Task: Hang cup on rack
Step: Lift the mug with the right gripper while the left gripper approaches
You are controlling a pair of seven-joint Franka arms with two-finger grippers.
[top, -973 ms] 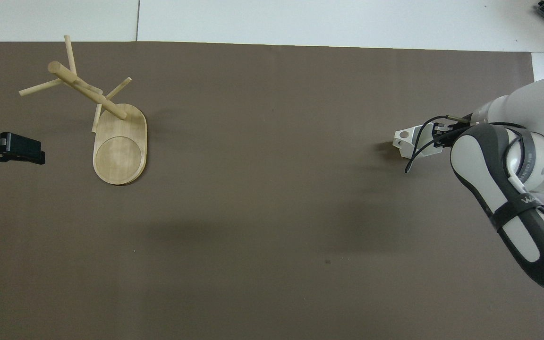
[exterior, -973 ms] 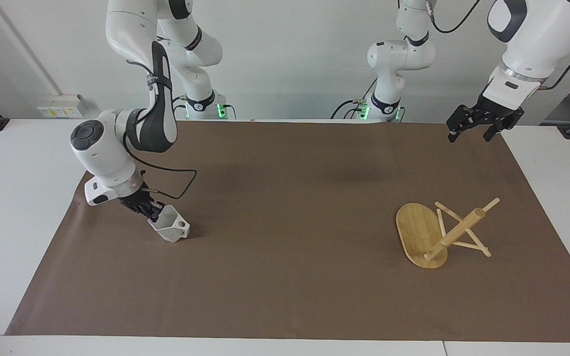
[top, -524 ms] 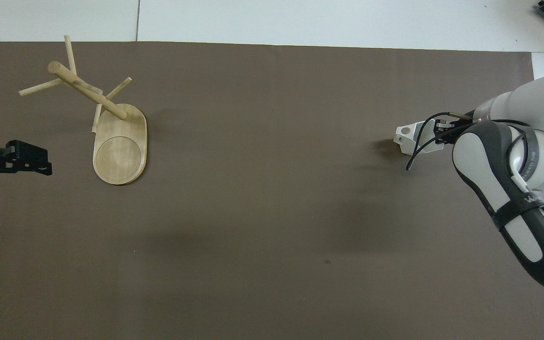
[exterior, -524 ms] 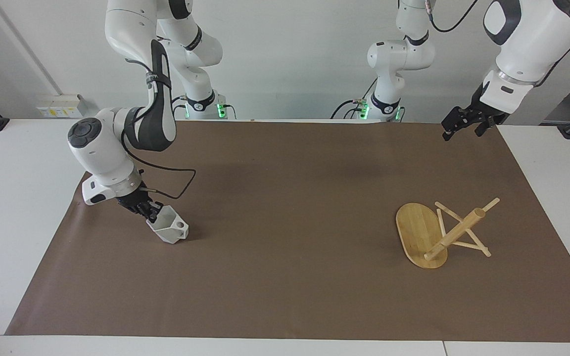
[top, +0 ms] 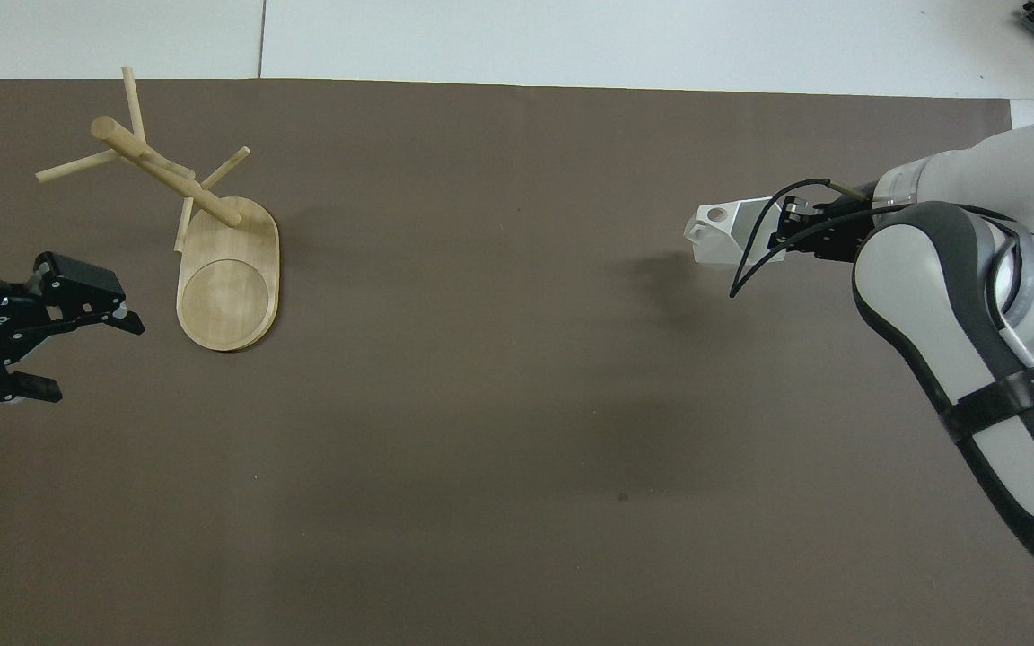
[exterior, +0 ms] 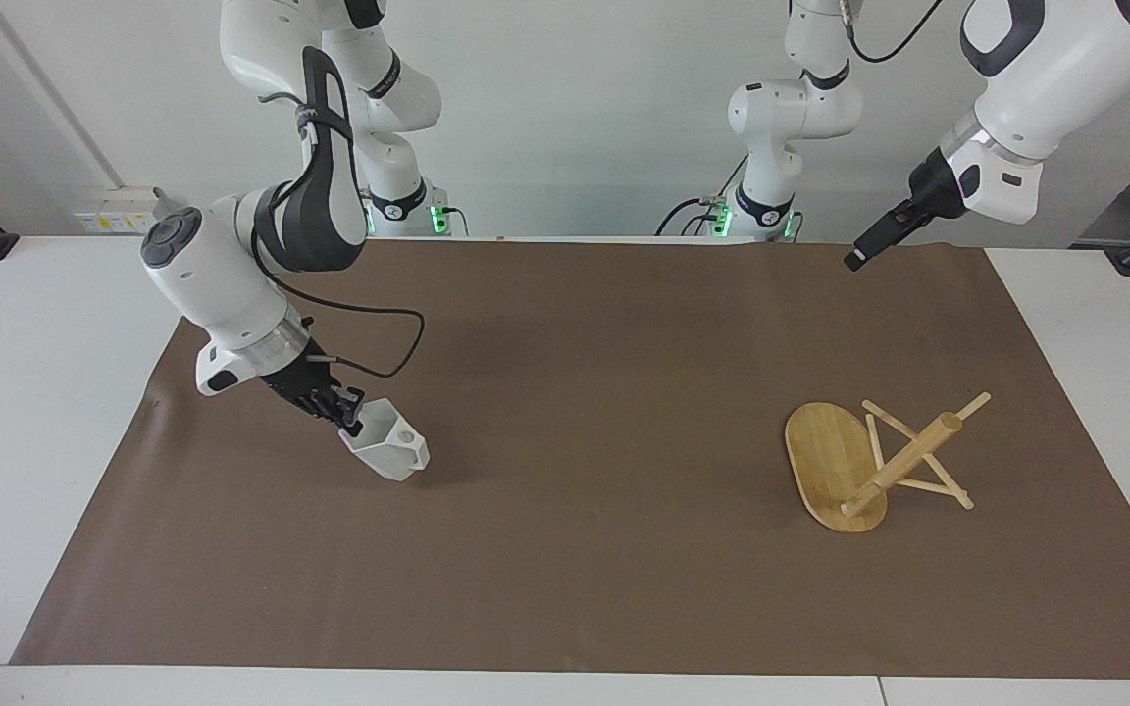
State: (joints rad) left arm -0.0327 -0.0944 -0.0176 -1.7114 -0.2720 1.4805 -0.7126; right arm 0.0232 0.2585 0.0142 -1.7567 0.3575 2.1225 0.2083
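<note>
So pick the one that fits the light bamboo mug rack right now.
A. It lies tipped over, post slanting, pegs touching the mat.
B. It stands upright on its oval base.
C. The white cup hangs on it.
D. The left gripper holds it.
B: the light bamboo mug rack stands upright, its oval base flat on the brown mat and pegs in the air; the small white faceted cup is in the right gripper.

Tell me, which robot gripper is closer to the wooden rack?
The left one. The left gripper hangs open in the air close beside the rack, at the same end of the table. The right gripper is at the right arm's end, holding the cup.
</note>
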